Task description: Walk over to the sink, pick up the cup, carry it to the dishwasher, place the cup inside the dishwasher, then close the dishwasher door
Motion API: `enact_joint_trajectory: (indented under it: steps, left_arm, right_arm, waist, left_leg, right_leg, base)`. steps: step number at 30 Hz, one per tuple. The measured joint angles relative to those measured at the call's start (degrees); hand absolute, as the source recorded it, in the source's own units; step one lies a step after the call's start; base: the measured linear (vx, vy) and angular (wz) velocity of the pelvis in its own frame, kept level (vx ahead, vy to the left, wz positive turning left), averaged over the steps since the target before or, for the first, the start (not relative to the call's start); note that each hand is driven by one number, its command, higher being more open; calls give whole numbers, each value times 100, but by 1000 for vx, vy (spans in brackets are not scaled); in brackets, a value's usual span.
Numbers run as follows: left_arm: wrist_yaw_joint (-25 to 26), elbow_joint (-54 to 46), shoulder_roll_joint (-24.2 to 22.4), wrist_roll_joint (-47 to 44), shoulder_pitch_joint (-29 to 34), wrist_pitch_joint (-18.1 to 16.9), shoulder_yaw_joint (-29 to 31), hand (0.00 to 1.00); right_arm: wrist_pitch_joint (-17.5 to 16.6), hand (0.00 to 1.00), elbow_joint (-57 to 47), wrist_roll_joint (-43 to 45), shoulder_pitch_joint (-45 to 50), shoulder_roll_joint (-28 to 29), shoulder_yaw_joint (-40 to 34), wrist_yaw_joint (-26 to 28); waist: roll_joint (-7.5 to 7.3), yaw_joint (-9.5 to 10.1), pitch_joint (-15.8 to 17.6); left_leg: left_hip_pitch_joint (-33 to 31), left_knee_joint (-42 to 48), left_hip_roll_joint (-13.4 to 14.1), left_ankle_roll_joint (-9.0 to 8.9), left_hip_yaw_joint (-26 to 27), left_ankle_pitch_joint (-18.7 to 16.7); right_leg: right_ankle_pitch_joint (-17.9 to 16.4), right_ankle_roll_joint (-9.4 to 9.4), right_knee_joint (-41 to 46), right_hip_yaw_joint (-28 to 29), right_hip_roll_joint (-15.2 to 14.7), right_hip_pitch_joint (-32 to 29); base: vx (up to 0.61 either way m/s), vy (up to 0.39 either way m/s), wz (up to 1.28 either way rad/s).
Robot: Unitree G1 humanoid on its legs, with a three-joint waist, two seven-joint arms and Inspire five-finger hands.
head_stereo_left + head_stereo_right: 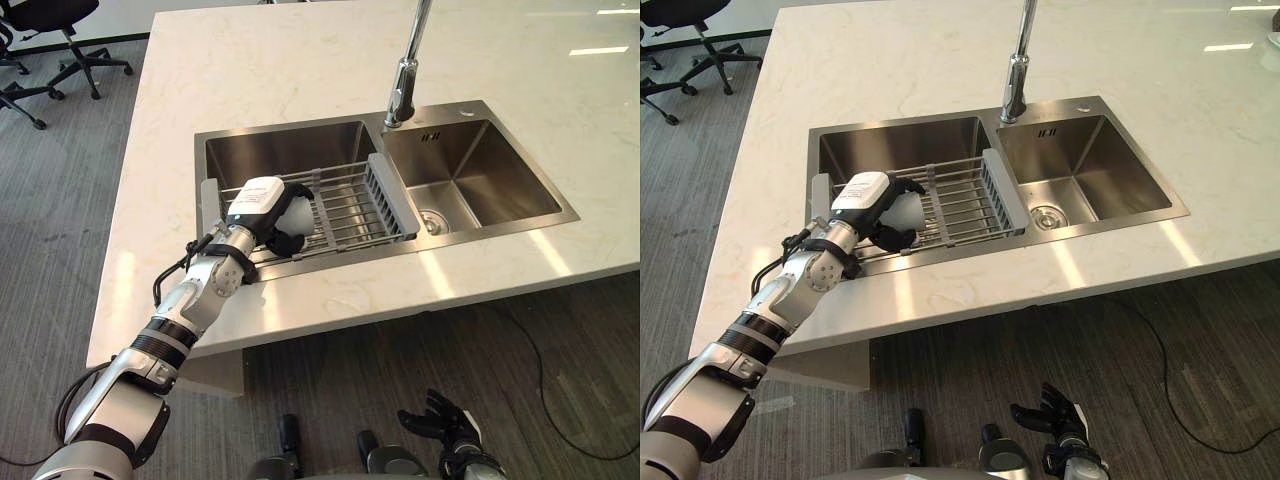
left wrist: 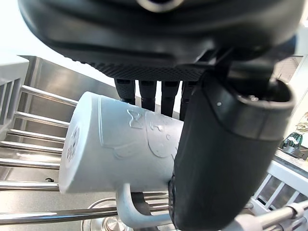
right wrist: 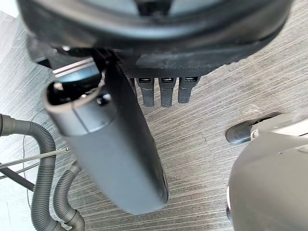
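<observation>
A white cup (image 1: 298, 213) lies on its side on the wire drying rack (image 1: 350, 205), which spans the left basin of the steel sink (image 1: 290, 150). My left hand (image 1: 256, 200) reaches over the counter's front edge and is curled round the cup. In the left wrist view its fingers (image 2: 149, 94) are behind the cup (image 2: 115, 144) and its thumb (image 2: 221, 159) is across the front, near the handle. My right hand (image 1: 442, 420) hangs low in front of the counter above the floor, open and holding nothing.
A tall chrome faucet (image 1: 405, 85) stands behind the divider between the two basins. The right basin (image 1: 470, 175) holds a drain. A pale marble counter (image 1: 250, 60) surrounds the sink. Office chairs (image 1: 60, 40) stand on the grey floor at the far left.
</observation>
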Motion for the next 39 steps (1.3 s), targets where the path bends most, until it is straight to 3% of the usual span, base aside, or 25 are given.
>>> enact_joint_trajectory:
  steps: [12, 17, 21, 27, 32, 39]
  left_arm:
    - [45, -142, -36, -247, 110, 52, 92, 30]
    - [133, -1220, -266, -612, 503, 60, 329, 30]
    - [332, -1946, -810, -944, 778, -91, 527, 30]
    - [709, -2934, -1456, -1995, 1476, -351, 1020, 30]
    - [935, -3408, -1681, -3012, 1953, -433, 1397, 30]
    - [877, -3924, -1956, -4537, 2826, -690, 1725, 30]
  right_arm:
    - [-3, 90, -13, 1, 64, -5, -1, -46]
    - [-3, 90, -28, 0, 64, -6, -4, -54]
    - [-4, 90, -35, 0, 66, -6, -3, -61]
    - [-3, 90, -34, 2, 108, -9, -4, -133]
    - [-3, 90, -34, 6, 126, -8, -5, -144]
    - [-2, 90, -34, 24, 201, -4, -7, -150]
  waist:
    - [25, -5, 15]
    - [25, 11, 15]
    - [26, 2, 15]
    - [35, 21, 9]
    - [36, 114, 8]
    - [56, 194, -53]
  left_leg:
    - [64, 1, 22, 1, -33, 2]
    - [97, 1, 16, 1, -63, 1]
    - [164, -1, 22, -3, -64, -2]
    - [217, -1, 49, -11, -42, -6]
    - [285, -1, 53, -10, -25, -6]
    - [350, -2, 60, -54, -18, -43]
  right_leg:
    - [33, 0, -31, -26, -10, 110]
    - [33, 0, -29, -39, -14, 162]
    - [30, -2, -17, -34, -9, 221]
    - [12, -19, 53, -3, 23, 231]
    - [13, -18, 67, 14, 26, 286]
    - [12, -18, 76, 20, 30, 356]
  base:
    - [0, 0, 1]
    - [-6, -15, 4]
    - [-29, -18, -1]
    - [-19, -20, -2]
    - [0, 0, 0]
    - [-24, -23, 0]
